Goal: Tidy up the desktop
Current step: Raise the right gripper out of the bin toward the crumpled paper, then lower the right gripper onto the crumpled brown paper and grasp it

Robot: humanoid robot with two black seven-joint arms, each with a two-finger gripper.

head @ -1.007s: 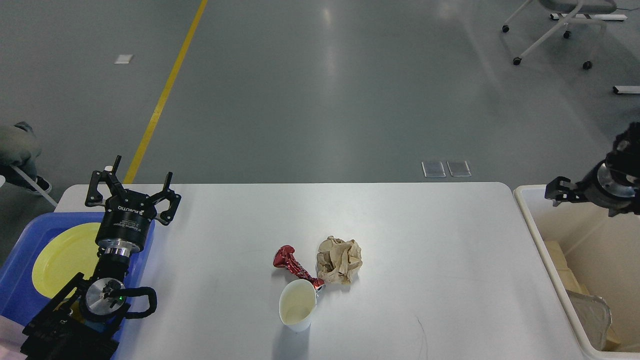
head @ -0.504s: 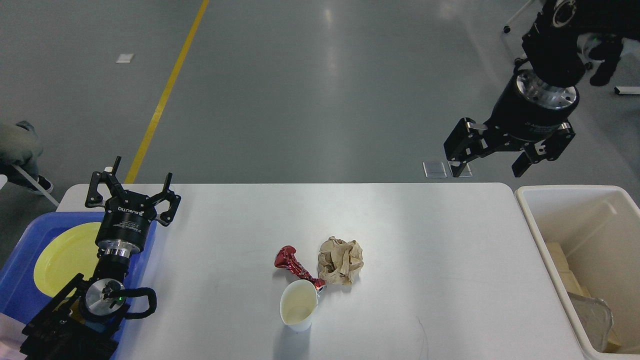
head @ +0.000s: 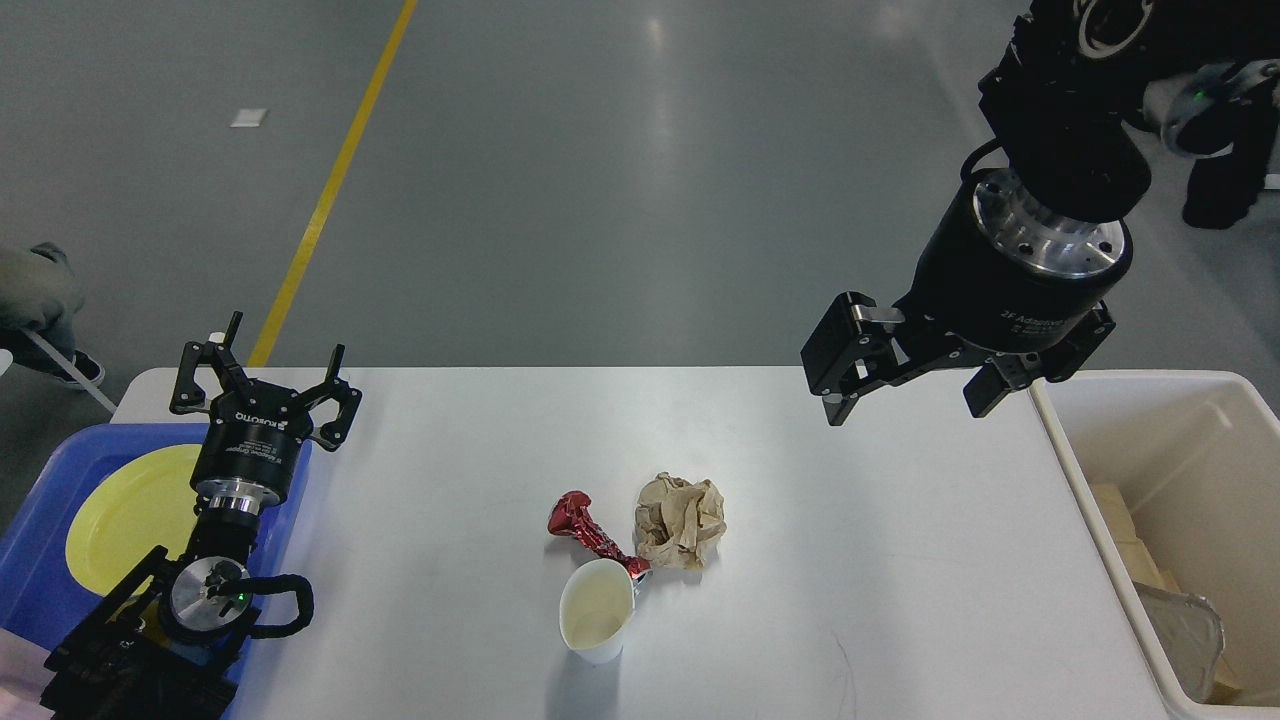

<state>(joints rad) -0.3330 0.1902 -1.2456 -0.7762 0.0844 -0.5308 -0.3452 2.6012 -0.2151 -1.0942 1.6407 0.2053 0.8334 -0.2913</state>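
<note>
on the counter point(head: 800, 560), a cup point(head: 596, 623) touches a red wrapper point(head: 590, 530) beside crumpled paper point(head: 681, 521); both the left end effector point(head: 262, 380) and right end effector point(head: 915, 392) hang spread, empty.

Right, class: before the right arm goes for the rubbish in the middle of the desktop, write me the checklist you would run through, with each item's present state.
1. Right gripper open and empty: ok, fingers spread, nothing between them.
2. Left gripper out of the way: ok, open at the desktop's left end, beside the blue tray.
3. Rubbish reachable on the desktop: ok, crumpled brown paper, red wrapper and paper cup lie in a close cluster.
4. Room to pick one alone: not ok, the wrapper's end touches the cup's rim, beside the paper.
5. Cup contents: cannot tell.
6. Cream bin has room: ok, scraps only at the bottom.
</note>
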